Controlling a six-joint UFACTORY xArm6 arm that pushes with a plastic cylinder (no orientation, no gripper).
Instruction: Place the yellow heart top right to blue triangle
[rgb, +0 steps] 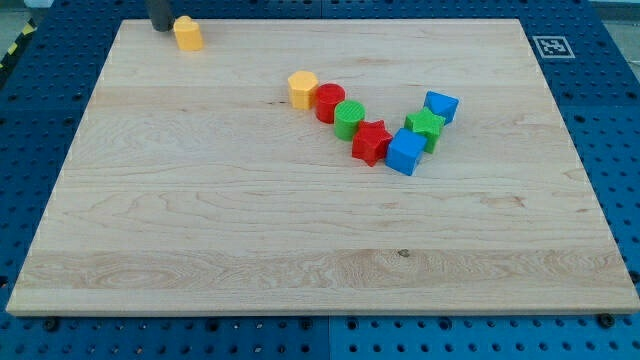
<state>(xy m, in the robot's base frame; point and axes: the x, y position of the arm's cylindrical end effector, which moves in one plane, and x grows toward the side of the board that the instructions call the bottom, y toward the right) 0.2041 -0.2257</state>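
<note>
The yellow heart (187, 33) lies near the board's top left corner. My tip (160, 28) is just to the left of it, at the board's top edge, close to it or touching it. The blue triangle (441, 105) lies right of centre, at the right end of a V-shaped row of blocks, far from the heart.
The V-shaped row runs from a yellow hexagon (302, 89) through a red cylinder (330, 102), a green cylinder (349, 119), a red star (372, 141), a blue cube (405, 152) and a green star (425, 126). A black-and-white marker (551, 46) sits at the top right corner. The wooden board (250, 230) rests on a blue pegboard.
</note>
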